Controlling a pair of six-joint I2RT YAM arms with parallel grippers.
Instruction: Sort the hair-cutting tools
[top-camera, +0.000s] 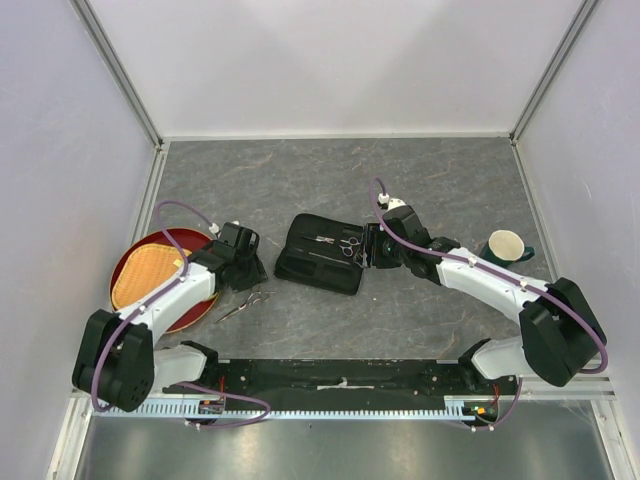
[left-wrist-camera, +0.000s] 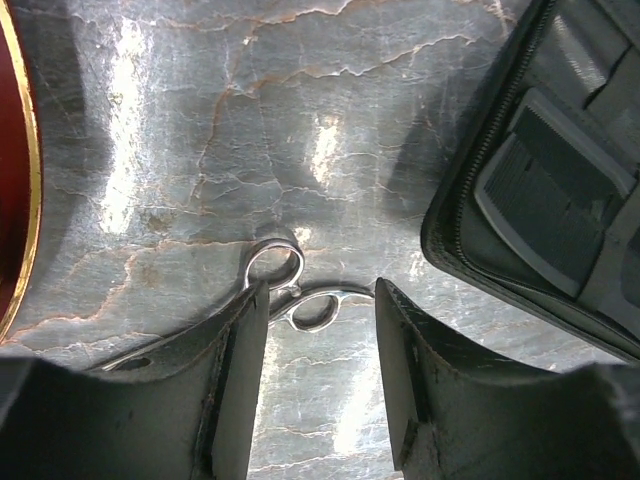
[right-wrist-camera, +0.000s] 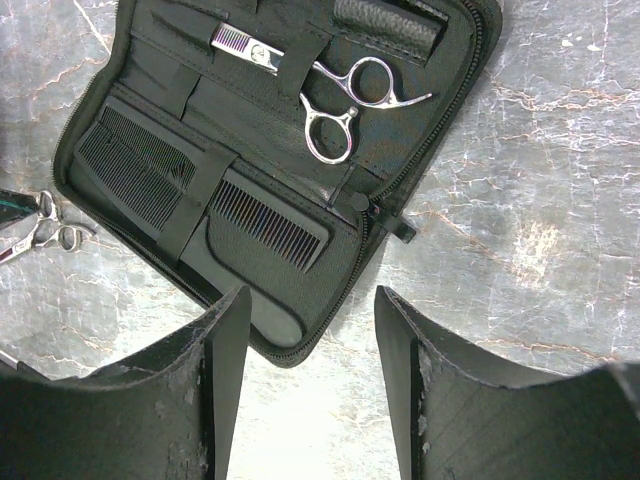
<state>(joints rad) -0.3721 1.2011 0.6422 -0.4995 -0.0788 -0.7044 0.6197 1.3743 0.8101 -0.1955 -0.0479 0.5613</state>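
Top external: scissors (top-camera: 243, 305) diagonal, handles upper-right

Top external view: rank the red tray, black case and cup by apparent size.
1. red tray, widest footprint
2. black case, lying open, somewhat smaller
3. cup, clearly smallest
All sit on the table at similar depth, so the order is safe.

Scissors (right-wrist-camera: 322, 70) shiny metal; 2 combs (right-wrist-camera: 265, 222) matt blk plastic; case (right-wrist-camera: 255, 125) matt fabric; table (right-wrist-camera: 520, 200) glossy, marbled.
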